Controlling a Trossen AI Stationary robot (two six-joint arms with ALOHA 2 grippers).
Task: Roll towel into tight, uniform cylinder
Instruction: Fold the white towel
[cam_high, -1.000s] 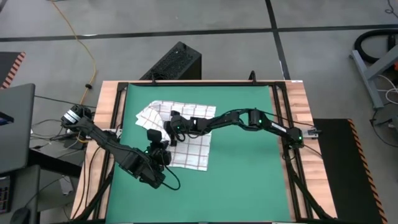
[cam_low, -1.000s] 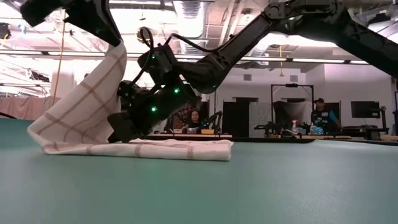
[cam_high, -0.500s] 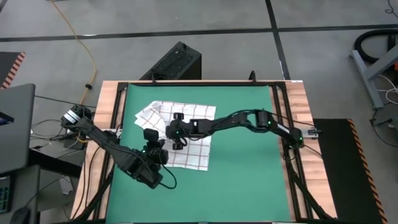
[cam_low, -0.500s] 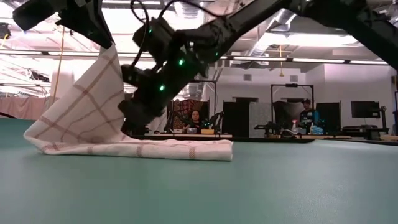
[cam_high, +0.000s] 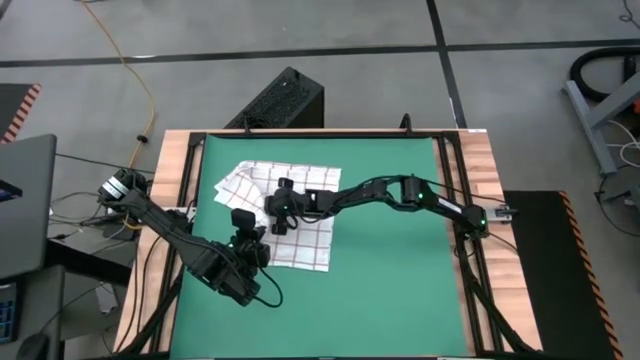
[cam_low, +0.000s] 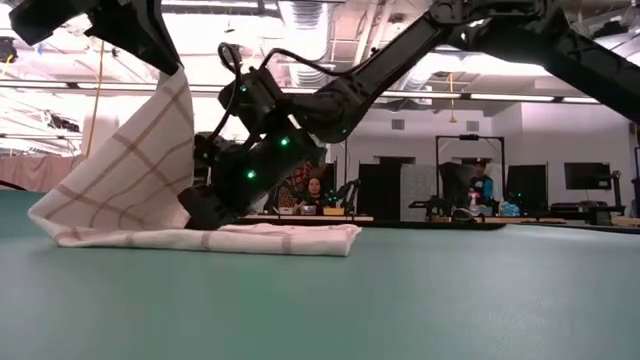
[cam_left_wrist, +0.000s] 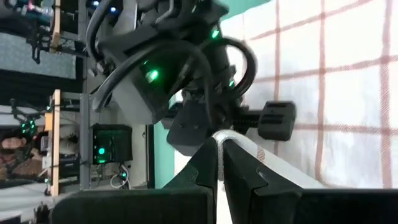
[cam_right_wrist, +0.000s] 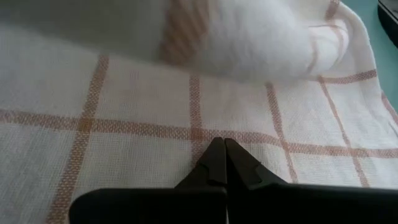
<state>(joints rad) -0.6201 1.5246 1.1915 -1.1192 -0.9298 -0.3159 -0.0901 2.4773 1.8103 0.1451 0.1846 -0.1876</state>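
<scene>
Green matting (cam_high: 390, 270) covers the table, and on its left half lies the one towel (cam_high: 305, 240), white with a red-brown check, most of it flat. Its left part is lifted into a slanting sheet, as the low view shows, which looks like the start of a fold or first turn of the roll; no cylinder has formed yet.

Two dark arms work on it. The left gripper (cam_left_wrist: 219, 163), at the towel's near-left side, has its fingers pinched together on a thin edge of the cloth and holds that edge up off the mat, seemingly to carry it over the flat part. The right gripper (cam_right_wrist: 224, 163), reaching in from the right side, sits over the middle of the towel with its fingers closed and their tips low against the flat cloth. It grasps nothing that can be seen; it appears to be pinning the cloth so it does not slide.
</scene>
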